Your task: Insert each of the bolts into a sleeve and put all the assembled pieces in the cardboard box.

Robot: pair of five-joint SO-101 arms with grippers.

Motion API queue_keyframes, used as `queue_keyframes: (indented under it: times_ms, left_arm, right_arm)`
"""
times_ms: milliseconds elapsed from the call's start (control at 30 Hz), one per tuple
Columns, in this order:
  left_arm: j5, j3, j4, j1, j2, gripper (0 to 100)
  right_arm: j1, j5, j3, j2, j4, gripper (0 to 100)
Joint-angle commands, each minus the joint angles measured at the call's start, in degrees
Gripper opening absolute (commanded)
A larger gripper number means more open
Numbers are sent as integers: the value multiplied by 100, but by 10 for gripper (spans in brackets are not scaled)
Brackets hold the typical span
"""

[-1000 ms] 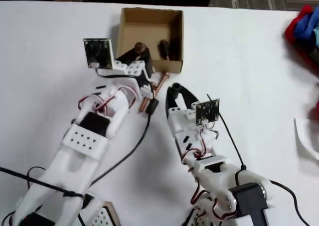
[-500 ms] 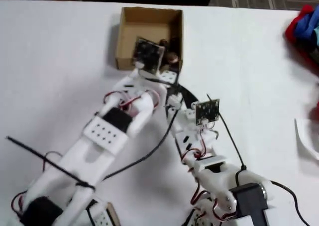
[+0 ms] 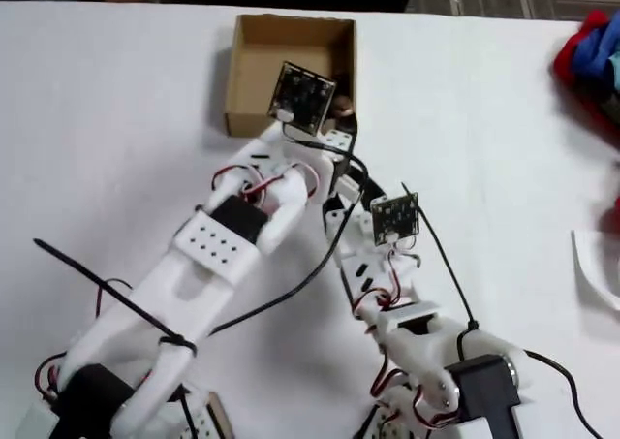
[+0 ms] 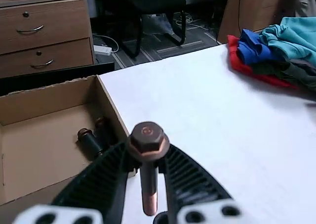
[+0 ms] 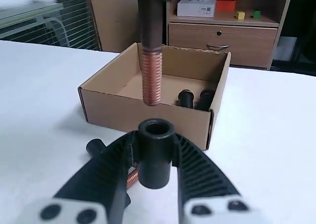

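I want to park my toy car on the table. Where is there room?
The white table is bare left of the cardboard box, and between the box and the pile of clothes. It is crowded in front of the box: there the left gripper holds a bolt over the sleeve in the right gripper.

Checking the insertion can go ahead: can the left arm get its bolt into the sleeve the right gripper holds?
Probably yes: the bolt hangs threads-down just above the sleeve, whose open bore faces up, nothing between them.
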Motion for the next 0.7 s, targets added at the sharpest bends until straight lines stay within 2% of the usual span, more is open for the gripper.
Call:
queue_keyframes:
  times_ms: [0,367,667]
  left_arm:
    - [18,-312,26,70,-26,26]
    - [-18,-303,185,422,-26,26]
    - [-26,-356,396,167,-70,26]
  right_arm:
    - [13,70,-255,-189,13,19]
    - [22,70,-255,-189,13,19]
    - [48,70,-255,-189,13,19]
